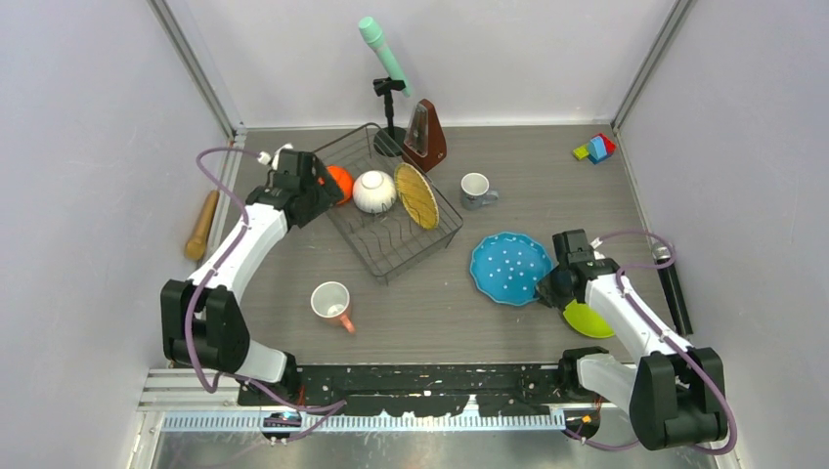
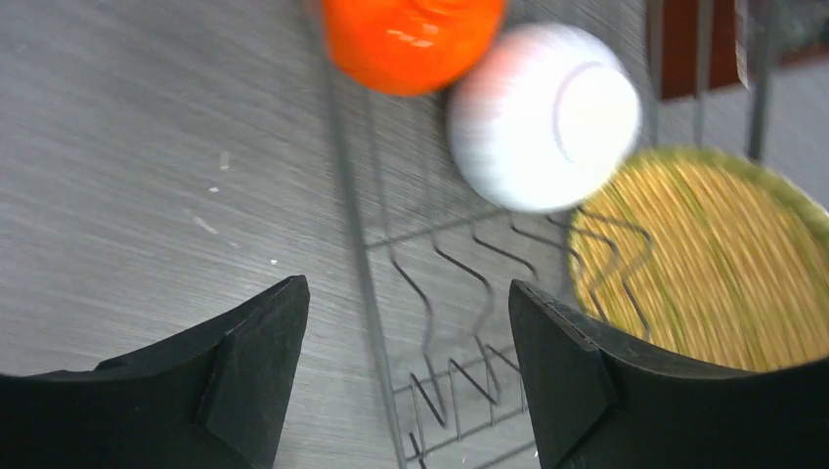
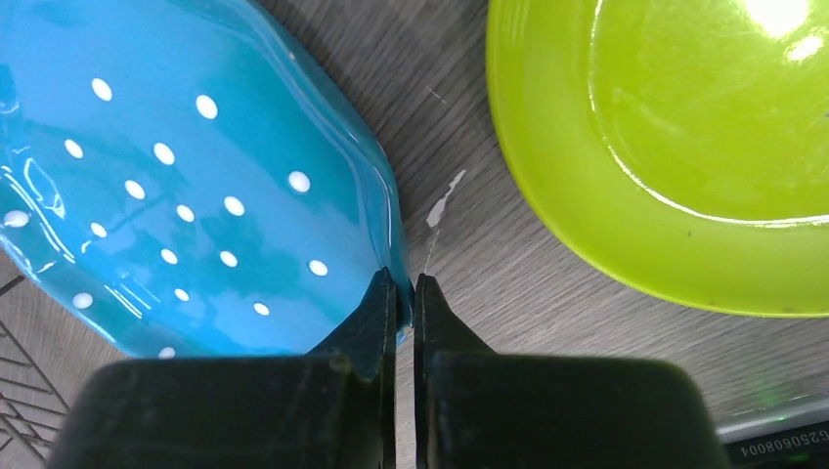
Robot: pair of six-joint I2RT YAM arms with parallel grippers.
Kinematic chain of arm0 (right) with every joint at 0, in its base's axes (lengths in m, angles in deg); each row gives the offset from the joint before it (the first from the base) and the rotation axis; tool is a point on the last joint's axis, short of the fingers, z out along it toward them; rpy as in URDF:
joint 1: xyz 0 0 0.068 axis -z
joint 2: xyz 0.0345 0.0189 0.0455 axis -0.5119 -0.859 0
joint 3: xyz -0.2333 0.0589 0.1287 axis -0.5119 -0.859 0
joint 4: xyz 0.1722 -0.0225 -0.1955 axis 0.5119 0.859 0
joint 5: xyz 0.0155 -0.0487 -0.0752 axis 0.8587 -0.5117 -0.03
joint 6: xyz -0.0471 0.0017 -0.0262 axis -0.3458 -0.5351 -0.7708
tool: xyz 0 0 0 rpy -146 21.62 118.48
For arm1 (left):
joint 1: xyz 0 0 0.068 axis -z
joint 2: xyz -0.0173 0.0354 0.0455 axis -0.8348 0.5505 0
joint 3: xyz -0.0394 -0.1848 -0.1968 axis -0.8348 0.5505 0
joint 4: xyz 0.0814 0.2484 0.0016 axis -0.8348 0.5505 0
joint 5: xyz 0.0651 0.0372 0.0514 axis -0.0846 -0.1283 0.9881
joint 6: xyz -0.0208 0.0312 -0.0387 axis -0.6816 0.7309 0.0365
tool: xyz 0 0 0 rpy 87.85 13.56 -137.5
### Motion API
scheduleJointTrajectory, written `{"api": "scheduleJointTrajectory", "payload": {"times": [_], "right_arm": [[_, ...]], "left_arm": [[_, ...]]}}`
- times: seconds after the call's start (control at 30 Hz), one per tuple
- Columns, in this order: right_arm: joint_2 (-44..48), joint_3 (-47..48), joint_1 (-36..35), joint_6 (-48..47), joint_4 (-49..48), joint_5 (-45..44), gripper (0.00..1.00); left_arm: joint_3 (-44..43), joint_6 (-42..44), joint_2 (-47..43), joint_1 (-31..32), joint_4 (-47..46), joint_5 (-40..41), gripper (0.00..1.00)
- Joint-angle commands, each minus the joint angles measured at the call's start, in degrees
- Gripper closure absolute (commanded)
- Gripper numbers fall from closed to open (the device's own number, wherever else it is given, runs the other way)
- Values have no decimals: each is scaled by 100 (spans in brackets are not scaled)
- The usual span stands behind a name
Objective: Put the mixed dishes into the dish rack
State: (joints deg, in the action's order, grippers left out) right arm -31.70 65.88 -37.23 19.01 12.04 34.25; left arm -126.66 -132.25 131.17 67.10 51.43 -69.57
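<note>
At right claw [image 3: 404,283], blue white-dotted plate [image 3: 176,176] rim pinched; left claw [image 2: 408,290] open over dish rack [image 1: 401,249].

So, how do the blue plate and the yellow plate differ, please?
The blue plate lies flat on the table; the yellow plate stands in the rack. The blue plate has white dots; the yellow plate a woven pattern. The right end effector pinches the blue plate; the yellow plate is unheld.

1. Top external: fixed high at the table's [image 1: 440,322] 6 o'clock edge, looking down from far, whole table in view.
2. Left wrist: close, looking down on the dish rack [image 2: 354,244] at 10 o'clock; orange bowl [image 2: 411,39] and white bowl [image 2: 543,117] shared with top.
3. Right wrist: very close, on the blue white-dotted plate [image 3: 176,176] and lime green plate [image 3: 665,147] at 4 o'clock; both shared with top.
</note>
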Motion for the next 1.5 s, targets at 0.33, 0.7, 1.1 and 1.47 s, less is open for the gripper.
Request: {"api": "scheduleJointTrajectory", "payload": {"times": [0.33, 0.7, 1.1, 1.47], "right_arm": [[375, 1890, -21, -944, 1481, -1103, 100], [744, 3054, -24, -1958, 1282, -1605, 100], [430, 4323, -71, -2451, 978, -374, 100], [-625, 5394, -1676, -2371, 510, -152, 100]], "left_arm": [[-661, 2639, -968, 1727, -743, -1192, 6], [-909, 2295, -600, 1727, -931, -3043, 9], [-1250, 1890, -232, 1714, -916, -3493, 9], [-1696, 1593, 159, 1483, -908, -4049, 6]]}}
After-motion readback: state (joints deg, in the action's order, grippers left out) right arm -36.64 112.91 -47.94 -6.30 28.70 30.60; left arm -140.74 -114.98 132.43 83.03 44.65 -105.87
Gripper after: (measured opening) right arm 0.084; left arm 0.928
